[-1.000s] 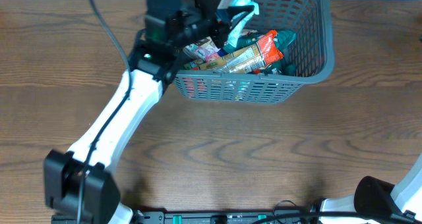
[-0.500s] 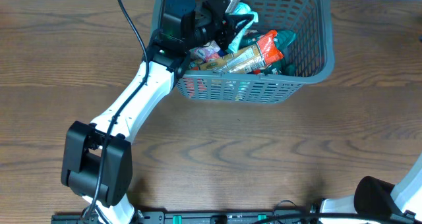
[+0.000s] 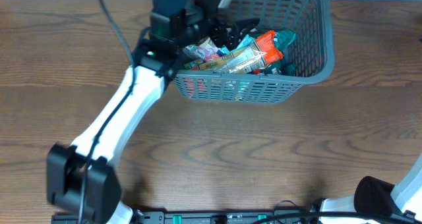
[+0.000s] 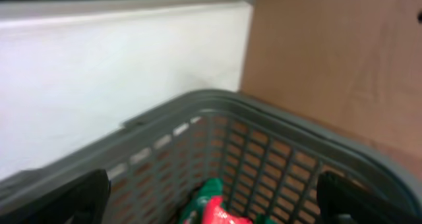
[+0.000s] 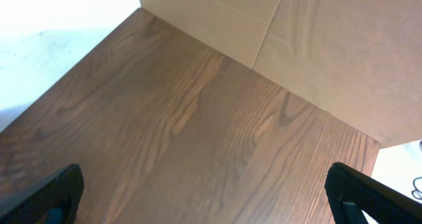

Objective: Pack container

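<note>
There is one container (image 3: 293, 79), a dark grey slotted basket, standing on one wooden table (image 3: 264, 158). In it lies a heap of snack packets, of which at least three can be told apart: one orange-tipped packet (image 3: 256, 54), one green packet (image 3: 285, 37) and one pink-and-white packet (image 3: 200, 51); overlap hides the full count. Two arms show, the left arm (image 3: 125, 115) and the right arm (image 3: 377, 196), with two dark fingers (image 4: 56, 197) in the left wrist view and two right fingers (image 5: 39, 194) in the right wrist view.
</note>
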